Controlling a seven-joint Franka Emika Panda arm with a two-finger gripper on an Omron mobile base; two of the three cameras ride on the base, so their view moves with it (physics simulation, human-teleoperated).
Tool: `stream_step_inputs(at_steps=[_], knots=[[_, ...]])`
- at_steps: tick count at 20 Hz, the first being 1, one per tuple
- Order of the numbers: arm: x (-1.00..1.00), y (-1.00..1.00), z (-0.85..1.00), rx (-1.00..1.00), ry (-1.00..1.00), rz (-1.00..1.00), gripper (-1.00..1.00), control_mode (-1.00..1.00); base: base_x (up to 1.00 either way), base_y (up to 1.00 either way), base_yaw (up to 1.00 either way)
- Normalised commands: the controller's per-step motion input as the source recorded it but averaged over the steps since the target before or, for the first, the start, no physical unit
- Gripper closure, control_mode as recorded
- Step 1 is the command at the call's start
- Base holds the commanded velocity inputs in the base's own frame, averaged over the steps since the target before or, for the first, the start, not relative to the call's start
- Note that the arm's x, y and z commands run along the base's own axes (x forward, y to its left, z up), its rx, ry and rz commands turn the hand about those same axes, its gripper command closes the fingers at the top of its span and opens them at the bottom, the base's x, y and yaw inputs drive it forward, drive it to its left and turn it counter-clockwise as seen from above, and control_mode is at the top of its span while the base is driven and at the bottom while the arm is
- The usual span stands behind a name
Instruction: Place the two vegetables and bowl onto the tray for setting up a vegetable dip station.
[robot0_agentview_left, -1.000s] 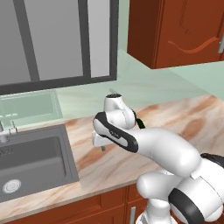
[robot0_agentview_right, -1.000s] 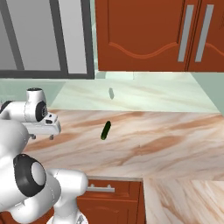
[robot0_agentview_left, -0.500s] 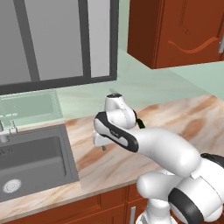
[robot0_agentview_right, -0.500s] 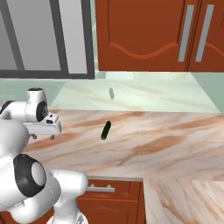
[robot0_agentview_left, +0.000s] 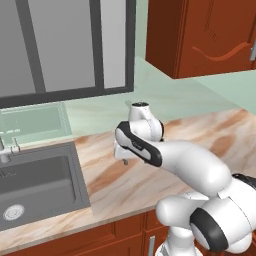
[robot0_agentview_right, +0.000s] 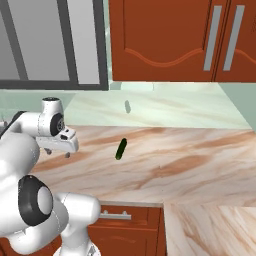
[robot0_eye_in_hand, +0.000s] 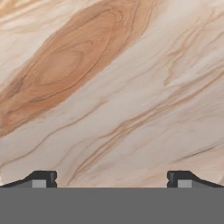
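Note:
A slim dark green vegetable (robot0_agentview_right: 120, 149) lies on the marble counter (robot0_agentview_right: 190, 160), a little right of my hand and apart from it. My gripper (robot0_agentview_left: 124, 161) hangs just above the counter beside the sink, pointing down. In the right base view the gripper (robot0_agentview_right: 67, 154) sits at the left, with bare stone between it and the green vegetable. From the hand camera, the gripper (robot0_eye_in_hand: 111, 178) is open, its two dark fingertips (robot0_eye_in_hand: 41, 178) wide apart over veined marble with nothing between them. The bowl and the tray are out of view.
A grey sink (robot0_agentview_left: 35, 180) with a faucet (robot0_agentview_left: 7, 150) is set into the counter left of my hand. Red-brown wall cabinets (robot0_agentview_right: 175, 40) hang above the pale green backsplash (robot0_agentview_right: 165, 107). The counter turns a corner at the right (robot0_agentview_right: 215, 230).

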Motion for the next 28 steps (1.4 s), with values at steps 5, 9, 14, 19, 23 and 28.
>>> stream_step_inputs(at_steps=[5, 9, 14, 19, 23, 28], knots=[[0.19, -0.38, 0.07, 0.0, -0.01, -0.09, -1.0, -1.0, 0.0, 0.0, 0.0], [0.14, -0.4, 0.0, 0.0, -0.01, 0.01, -1.0, -1.0, 0.0, 0.0, 0.0], [0.04, -0.39, 0.0, 0.0, -0.08, 0.08, -1.0, -1.0, 0.0, 0.0, 0.0], [0.08, -0.34, 0.0, 0.0, -0.06, 0.18, -1.0, -1.0, 0.0, 0.0, 0.0], [0.11, -0.3, 0.0, 0.0, -0.02, 0.18, -1.0, -1.0, 0.0, 0.0, 0.0], [0.09, -0.23, 0.06, 0.0, 0.05, 0.04, -1.0, -1.0, 0.0, 0.0, 0.0]])
